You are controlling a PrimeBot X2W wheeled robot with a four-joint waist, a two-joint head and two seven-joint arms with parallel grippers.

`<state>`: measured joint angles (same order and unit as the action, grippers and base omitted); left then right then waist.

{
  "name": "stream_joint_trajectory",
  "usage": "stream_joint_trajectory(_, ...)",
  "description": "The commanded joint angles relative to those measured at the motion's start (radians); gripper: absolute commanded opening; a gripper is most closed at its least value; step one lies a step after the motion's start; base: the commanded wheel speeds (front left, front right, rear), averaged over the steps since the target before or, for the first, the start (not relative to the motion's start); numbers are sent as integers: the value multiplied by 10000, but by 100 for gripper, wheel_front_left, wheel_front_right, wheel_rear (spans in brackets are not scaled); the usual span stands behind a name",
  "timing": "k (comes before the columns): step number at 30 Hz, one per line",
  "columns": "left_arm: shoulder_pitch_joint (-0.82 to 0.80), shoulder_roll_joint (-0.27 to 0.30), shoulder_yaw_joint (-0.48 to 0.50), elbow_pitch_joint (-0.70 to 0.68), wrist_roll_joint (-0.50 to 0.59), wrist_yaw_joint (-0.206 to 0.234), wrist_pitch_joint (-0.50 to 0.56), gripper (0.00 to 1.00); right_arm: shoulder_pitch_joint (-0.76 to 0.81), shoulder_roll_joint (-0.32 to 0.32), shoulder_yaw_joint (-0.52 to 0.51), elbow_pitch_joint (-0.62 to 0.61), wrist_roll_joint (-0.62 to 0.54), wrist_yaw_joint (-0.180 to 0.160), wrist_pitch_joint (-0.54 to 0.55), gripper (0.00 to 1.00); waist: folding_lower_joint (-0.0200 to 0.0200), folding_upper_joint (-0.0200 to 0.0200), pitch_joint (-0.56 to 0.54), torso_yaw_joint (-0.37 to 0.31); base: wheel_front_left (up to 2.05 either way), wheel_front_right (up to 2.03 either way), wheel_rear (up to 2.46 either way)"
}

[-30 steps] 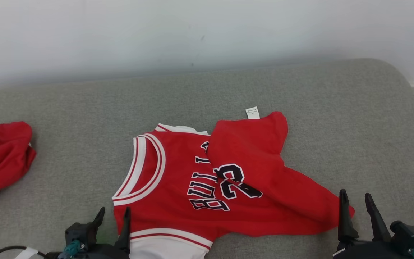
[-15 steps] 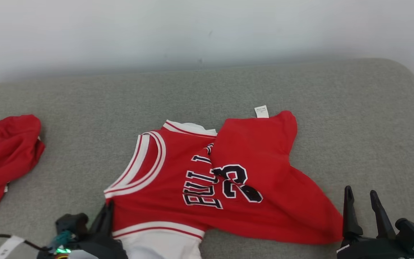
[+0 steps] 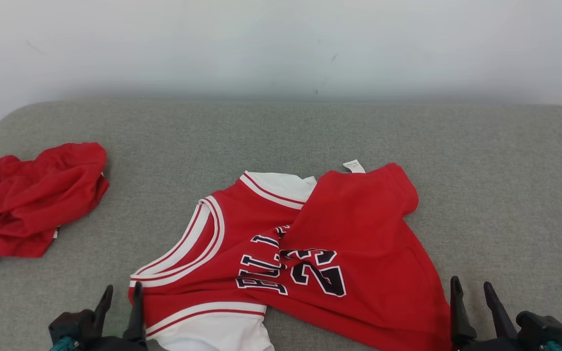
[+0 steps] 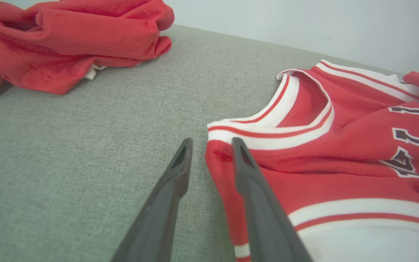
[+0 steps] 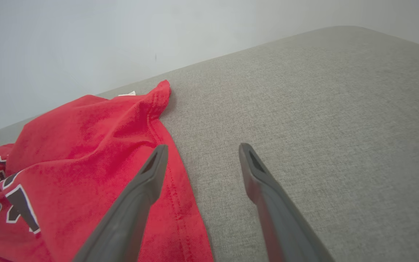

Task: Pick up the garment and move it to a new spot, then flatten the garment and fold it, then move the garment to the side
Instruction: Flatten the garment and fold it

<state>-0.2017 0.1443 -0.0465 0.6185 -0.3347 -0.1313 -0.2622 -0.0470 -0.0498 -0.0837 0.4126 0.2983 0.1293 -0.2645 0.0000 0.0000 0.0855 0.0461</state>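
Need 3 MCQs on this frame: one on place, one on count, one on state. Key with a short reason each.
1. Where does the crumpled garment lie relative to the jersey?
A. To the robot's left
B. To the robot's right
C. On top of it

2. How many red garments lie on the grey cushion?
A. One
B. Two
C. Three

3. How do the fingers of the right gripper stand?
A. Apart, holding nothing
B. Shut on the hem
C. Shut on the tag

Key:
1 A, it sits apart from the jersey, towards the cushion's left end.
2 B, the jersey plus the crumpled pile.
3 A, the right wrist view shows a wide gap between them.
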Motion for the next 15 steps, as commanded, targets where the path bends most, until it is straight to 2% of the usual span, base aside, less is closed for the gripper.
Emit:
stream_joint_trajectory(1,209,-126,60,-251,188,23,-13,100,-146,-17,14,99,-10,24,-25,100,0,0,-95,118,0,0,0)
stream_joint_trajectory(8,959,-560,486,-2133,520,22,-13,100,-231,-12,275,987,-239,24,40,100,0,0,-308,345,0,0,0)
stream_joint_trajectory(15,1910,-867,1209,-3545,909,40,-12,100,-486,-243,383,1810,-958,24,357,100,0,0,-529,550,0,0,0)
